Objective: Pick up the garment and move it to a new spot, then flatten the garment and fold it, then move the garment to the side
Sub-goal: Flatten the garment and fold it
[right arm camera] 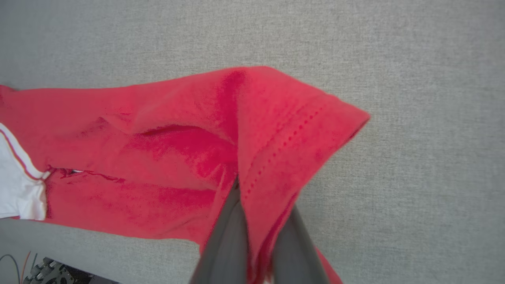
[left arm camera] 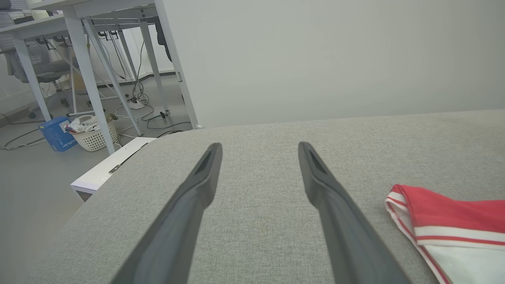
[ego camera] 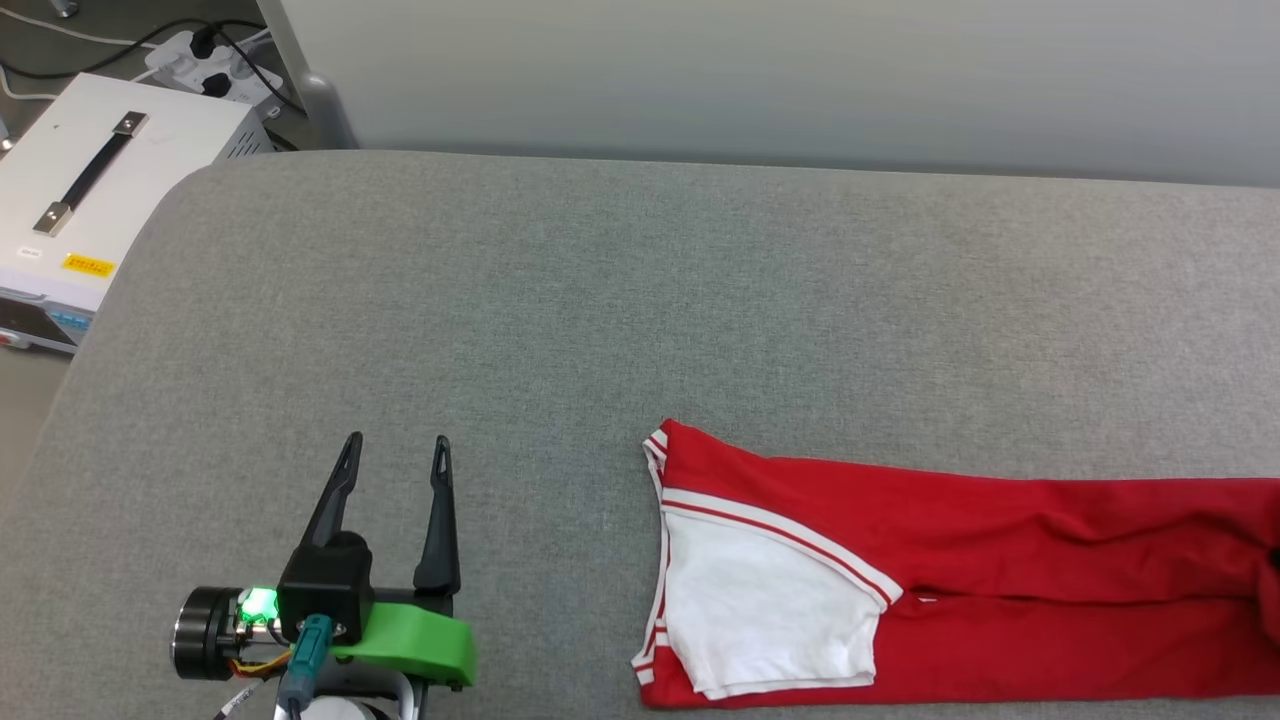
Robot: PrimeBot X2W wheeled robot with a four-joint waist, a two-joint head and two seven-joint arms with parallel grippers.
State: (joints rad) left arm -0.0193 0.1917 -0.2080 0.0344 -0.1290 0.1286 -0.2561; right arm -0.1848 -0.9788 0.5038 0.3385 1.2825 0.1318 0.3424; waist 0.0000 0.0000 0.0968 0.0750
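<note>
R end effector (right arm camera: 261,203) clenched on garment (ego camera: 960,560) hem; L end effector (ego camera: 397,440) released, empty, over grey tabletop (ego camera: 500,300).

Grey upholstered surface (ego camera: 520,300) with red garment (ego camera: 1000,540) at right.

Reference: grey fabric-covered bench (ego camera: 600,300). Plain pale wall (ego camera: 800,80) directly behind it. Off its left end: white case (ego camera: 150,190) with black handle, power strip (ego camera: 200,60) behind. Farther left on grey floor (left arm camera: 23,177): white-legged desks (left arm camera: 86,59), basket (left arm camera: 92,136), blue box (left arm camera: 57,134), loose cables (left arm camera: 158,118).
</note>
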